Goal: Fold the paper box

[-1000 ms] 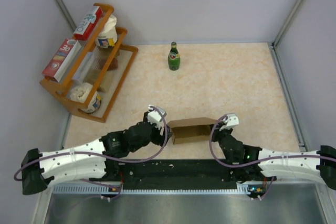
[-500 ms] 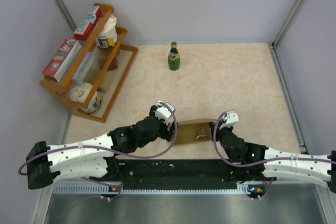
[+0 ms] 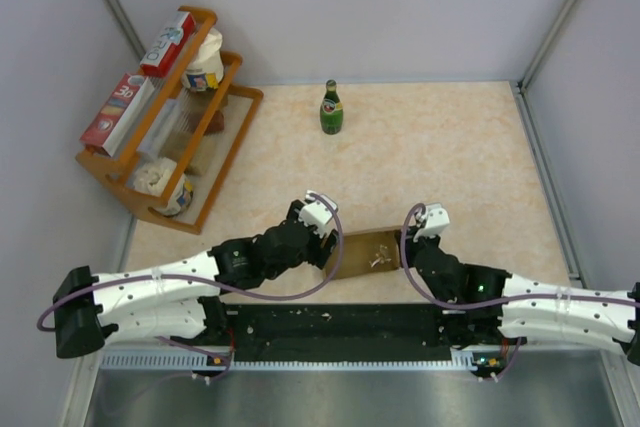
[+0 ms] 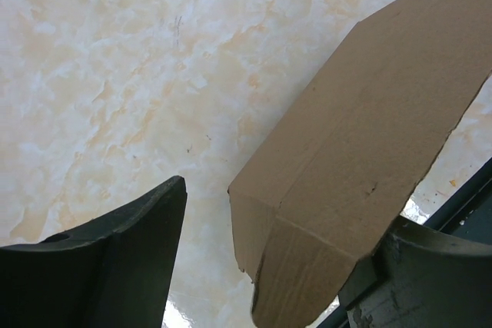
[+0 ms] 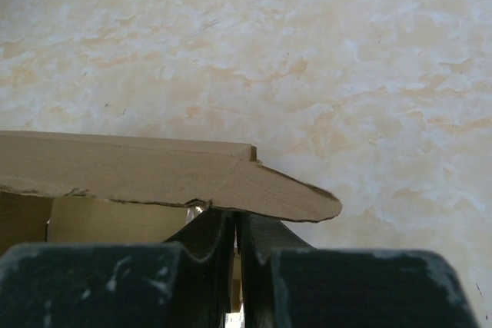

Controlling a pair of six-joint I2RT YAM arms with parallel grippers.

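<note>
The paper box is a small plain brown carton lying between my two grippers near the table's front edge. My left gripper is open at the box's left end. In the left wrist view the box sits between the spread fingers, resting against the right one, with a gap to the left one. My right gripper is at the box's right end. In the right wrist view its fingers are pressed together on a thin cardboard flap of the box.
A green bottle stands at the back middle. A wooden rack at the back left holds red-and-white printed boxes and tubs. A black strip runs along the near edge. Grey walls close both sides.
My left gripper has moved right and forward to the box's left end. The box still shows its open side. My right gripper has risen slightly while holding it.
</note>
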